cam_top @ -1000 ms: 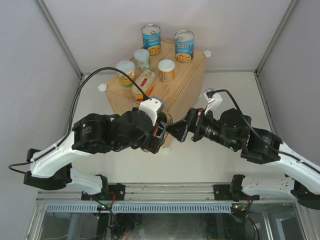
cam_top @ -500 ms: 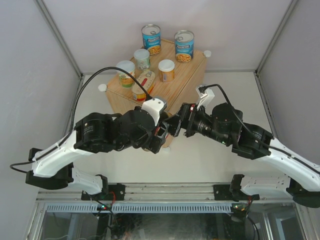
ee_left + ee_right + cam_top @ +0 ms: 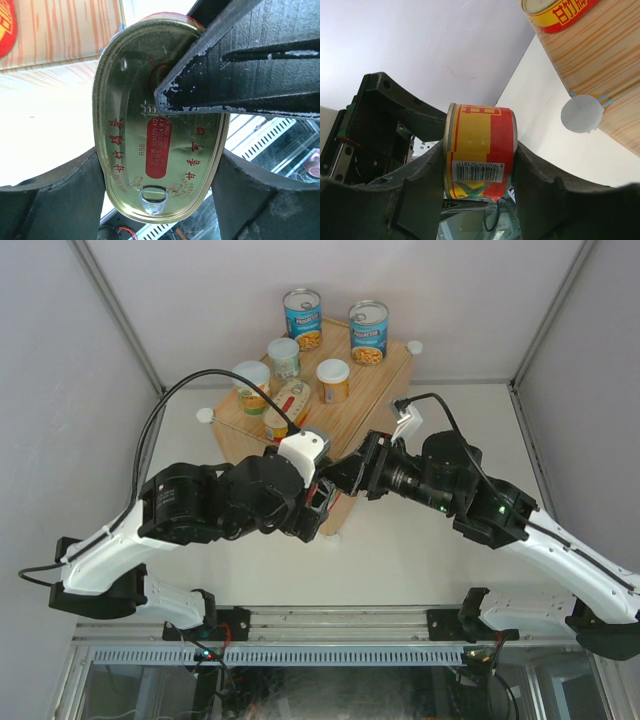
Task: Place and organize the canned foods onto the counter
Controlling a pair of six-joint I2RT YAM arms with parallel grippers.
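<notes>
A flat oval red-yellow tin (image 3: 160, 130) stands on edge between my left gripper's (image 3: 160, 170) fingers, which press its narrow sides. My right gripper (image 3: 480, 165) is shut on the same tin (image 3: 480, 150), across its gold lid and its bottom; one right finger (image 3: 240, 55) lies over the lid. In the top view both grippers, left (image 3: 322, 502) and right (image 3: 345, 478), meet at the near corner of the wood-grain counter (image 3: 375, 400) and hide the tin. On the counter stand two tall blue cans (image 3: 302, 318) (image 3: 368, 332), three small cans (image 3: 251, 386) (image 3: 284, 357) (image 3: 333, 380) and a second oval tin (image 3: 287, 405).
White round knobs mark the counter's corners (image 3: 205, 415) (image 3: 414, 347); one knob (image 3: 580, 114) shows beside the right gripper. Grey walls close in the left, back and right. A metal rail (image 3: 330, 620) runs along the near edge by the arm bases.
My right gripper has moved up and left toward the counter's near corner and closed in on the left gripper. The left gripper has shifted slightly up with the tin.
</notes>
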